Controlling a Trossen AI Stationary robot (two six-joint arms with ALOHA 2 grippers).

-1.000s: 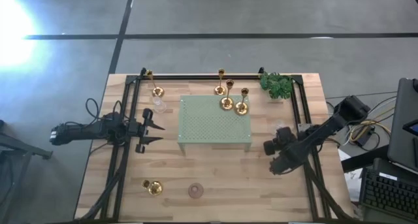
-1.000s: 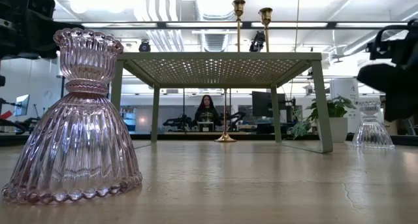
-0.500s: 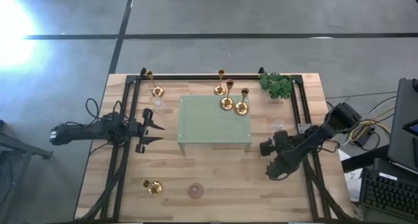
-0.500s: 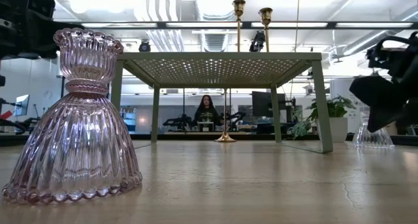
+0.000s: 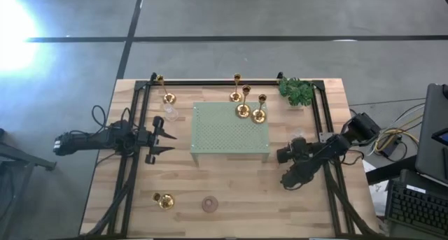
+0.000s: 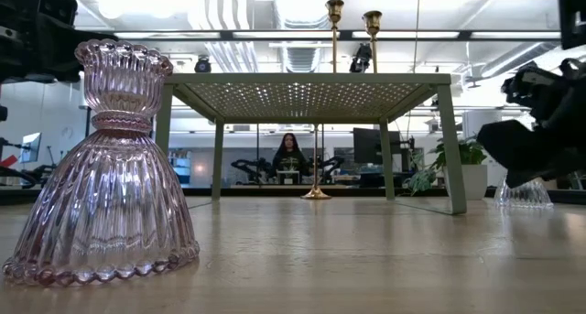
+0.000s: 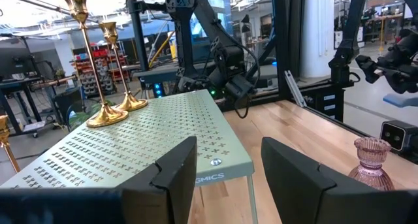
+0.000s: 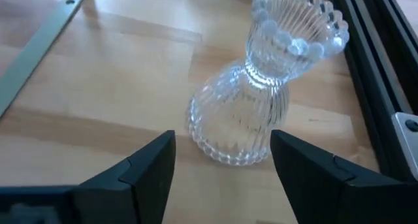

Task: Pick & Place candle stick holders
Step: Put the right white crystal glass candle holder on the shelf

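Wooden table (image 5: 231,187) from above: the pale green perforated tray (image 5: 229,133) sits mid-table with two brass holders (image 5: 250,113) on its far right corner. Another brass holder (image 5: 236,89) stands just behind it, one (image 5: 168,98) at far left beside a clear glass holder (image 5: 169,113), and one (image 5: 164,201) at near left, close to the pinkish glass holder (image 5: 209,204). The left gripper (image 5: 165,139) hovers left of the tray, jaws apart and empty. The right gripper (image 5: 283,166) lies right of the tray, by a second clear glass holder (image 5: 299,138).

At table height, the pink holder (image 6: 105,167) looms at near left, upright.

From the left wrist, the fingers (image 7: 175,172) stand parted before the tray's edge.

From the right wrist, the spread fingers (image 8: 151,165) stand close to the clear holder (image 8: 264,80), with its base in view between their tips.
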